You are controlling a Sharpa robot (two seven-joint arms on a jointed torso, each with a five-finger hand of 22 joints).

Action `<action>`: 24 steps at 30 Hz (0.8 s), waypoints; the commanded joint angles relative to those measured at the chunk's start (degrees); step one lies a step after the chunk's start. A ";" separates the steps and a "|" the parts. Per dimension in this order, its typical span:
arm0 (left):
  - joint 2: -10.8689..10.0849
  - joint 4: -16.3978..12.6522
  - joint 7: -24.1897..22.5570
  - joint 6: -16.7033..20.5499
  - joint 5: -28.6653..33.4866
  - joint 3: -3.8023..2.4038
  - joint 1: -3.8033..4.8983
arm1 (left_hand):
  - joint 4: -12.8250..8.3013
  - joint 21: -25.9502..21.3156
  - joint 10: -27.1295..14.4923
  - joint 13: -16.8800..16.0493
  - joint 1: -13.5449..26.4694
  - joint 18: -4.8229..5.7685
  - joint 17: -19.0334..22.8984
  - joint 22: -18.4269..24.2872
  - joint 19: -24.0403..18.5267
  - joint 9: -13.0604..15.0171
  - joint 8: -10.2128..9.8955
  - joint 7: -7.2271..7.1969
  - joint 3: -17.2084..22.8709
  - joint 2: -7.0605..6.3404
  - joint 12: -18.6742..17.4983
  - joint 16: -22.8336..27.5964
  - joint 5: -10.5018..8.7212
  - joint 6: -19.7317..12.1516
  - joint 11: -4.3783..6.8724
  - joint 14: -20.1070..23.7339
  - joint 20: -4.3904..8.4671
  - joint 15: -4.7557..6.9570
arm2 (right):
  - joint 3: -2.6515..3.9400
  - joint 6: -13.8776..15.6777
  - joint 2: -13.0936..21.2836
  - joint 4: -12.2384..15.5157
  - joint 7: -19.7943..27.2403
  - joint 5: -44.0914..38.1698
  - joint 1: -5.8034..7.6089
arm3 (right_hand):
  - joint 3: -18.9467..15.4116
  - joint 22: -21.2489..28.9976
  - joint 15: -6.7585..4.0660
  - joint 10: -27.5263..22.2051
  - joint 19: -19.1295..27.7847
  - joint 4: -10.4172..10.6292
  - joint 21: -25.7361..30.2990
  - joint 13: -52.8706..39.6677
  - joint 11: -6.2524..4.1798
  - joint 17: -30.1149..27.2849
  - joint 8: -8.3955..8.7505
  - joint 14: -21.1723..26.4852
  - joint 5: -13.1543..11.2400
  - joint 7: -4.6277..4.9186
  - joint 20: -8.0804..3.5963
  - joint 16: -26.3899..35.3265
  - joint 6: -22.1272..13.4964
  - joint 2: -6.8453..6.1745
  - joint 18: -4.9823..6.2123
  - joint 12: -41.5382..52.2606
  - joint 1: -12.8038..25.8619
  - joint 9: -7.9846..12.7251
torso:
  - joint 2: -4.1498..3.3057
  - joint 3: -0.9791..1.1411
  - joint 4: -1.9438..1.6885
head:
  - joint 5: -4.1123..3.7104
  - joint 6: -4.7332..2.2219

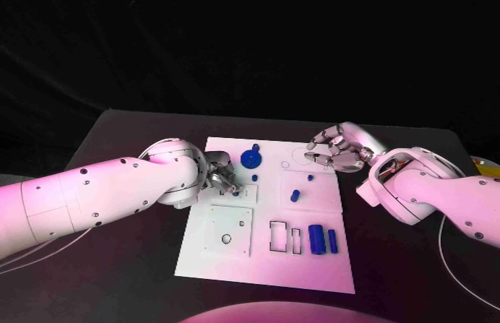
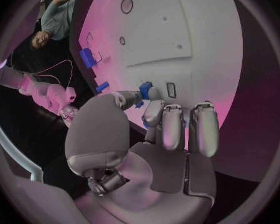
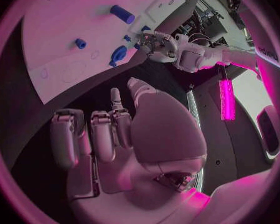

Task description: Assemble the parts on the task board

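1. Head view: the left arm reaches in across the table, and the left hand sits over the left part of the task board, fingers curled down beside a small blue part. Whether it grips that part I cannot tell here.
2. Head view: the right arm bends back toward the board's far right corner; the right hand hangs there with fingers loosely curled and apart, holding nothing.
3. Head view: a blue gear-like part lies near the board's far edge, 3 small blue pegs stand mid-board, and 2 blue cylinders lie near the right edge beside rectangular slots. The table is black, and the room behind it is dark.
4. Left wrist view: the left hand's fingertips bend over the white board, thumb and a finger round a small blue part.
5. Right wrist view: the right hand is empty, its fingers upright and slightly parted above the black table; the board with its blue parts lies beyond.
6. No readable writing is visible.
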State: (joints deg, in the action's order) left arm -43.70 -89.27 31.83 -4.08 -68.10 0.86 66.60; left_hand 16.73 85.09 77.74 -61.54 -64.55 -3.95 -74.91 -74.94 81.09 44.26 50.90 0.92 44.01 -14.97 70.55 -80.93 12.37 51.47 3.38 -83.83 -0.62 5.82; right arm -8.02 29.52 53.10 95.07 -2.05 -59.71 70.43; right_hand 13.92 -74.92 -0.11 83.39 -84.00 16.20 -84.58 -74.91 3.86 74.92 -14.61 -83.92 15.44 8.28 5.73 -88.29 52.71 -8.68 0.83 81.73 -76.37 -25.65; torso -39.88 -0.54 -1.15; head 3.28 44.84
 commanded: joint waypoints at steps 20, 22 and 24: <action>0.74 0.87 0.68 -2.24 1.09 0.12 -0.12 | 0.05 0.28 0.15 -0.35 3.42 1.21 -1.68 -2.78 0.64 -0.53 -1.17 -0.78 -8.68 1.17 0.36 0.02 0.00 1.50 0.11 -2.74 0.27 0.47 | 0.00 0.00 0.03 -0.13 0.76 0.16 -0.13 | -0.30 -10.79 -0.45 -0.59 -2.09 0.19 1.10 -6.58 -0.36 8.41 -0.37 -4.55 0.31 -0.06 -0.19 0.53 -0.58 -0.04 0.95 -0.74 0.56 -0.13 | 0.05 -0.04 -0.07 | -0.18 0.30; 0.75 0.92 0.74 -2.06 1.10 0.12 -0.12 | 0.09 0.25 0.10 -0.27 4.03 1.20 -1.70 -2.76 0.62 -0.64 -1.38 -0.78 -10.29 1.52 0.29 0.01 0.04 1.57 0.08 -2.75 0.26 0.48 | 0.00 0.02 0.04 -0.15 0.78 0.29 -0.13 | -0.30 -10.79 -0.45 -0.59 -2.09 0.19 1.10 -6.58 -0.36 8.41 -0.37 -4.55 0.31 -0.06 -0.19 0.53 -0.58 -0.04 0.95 -0.74 0.56 -0.13 | 0.07 -0.04 -0.04 | -0.16 0.30; 0.76 0.95 0.79 -1.89 1.11 0.12 -0.12 | 0.13 0.27 0.12 -0.29 4.92 1.22 -1.69 -2.87 0.69 -0.74 -1.55 -0.74 -12.43 1.97 0.29 0.03 0.05 1.73 0.07 -2.74 0.26 0.45 | 0.00 0.04 0.04 -0.17 0.80 0.38 -0.14 | -0.31 -10.69 -0.45 -0.67 -2.00 0.22 1.26 -6.49 -0.35 8.23 -0.39 -4.51 0.28 -0.06 -0.20 0.60 -0.59 -0.02 0.99 -0.83 0.61 -0.14 | 0.08 -0.04 -0.04 | -0.15 0.29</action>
State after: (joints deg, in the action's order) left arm -43.09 -88.29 32.22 -4.80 -67.54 0.88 66.57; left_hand 16.84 85.08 77.73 -61.84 -60.00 -3.05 -74.91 -74.93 81.29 43.60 49.57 -0.31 31.99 -12.96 70.54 -80.93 12.43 53.29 3.37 -84.04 -0.41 6.03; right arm -8.02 29.56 53.14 94.90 -1.83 -59.43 70.33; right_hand 13.75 -74.91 -0.11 83.04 -84.00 16.37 -83.68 -74.90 3.50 74.91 -14.61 -83.92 15.43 8.07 5.74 -87.98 52.50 -8.68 0.83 81.28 -76.37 -25.72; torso -39.84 -0.58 -1.19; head 3.11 45.15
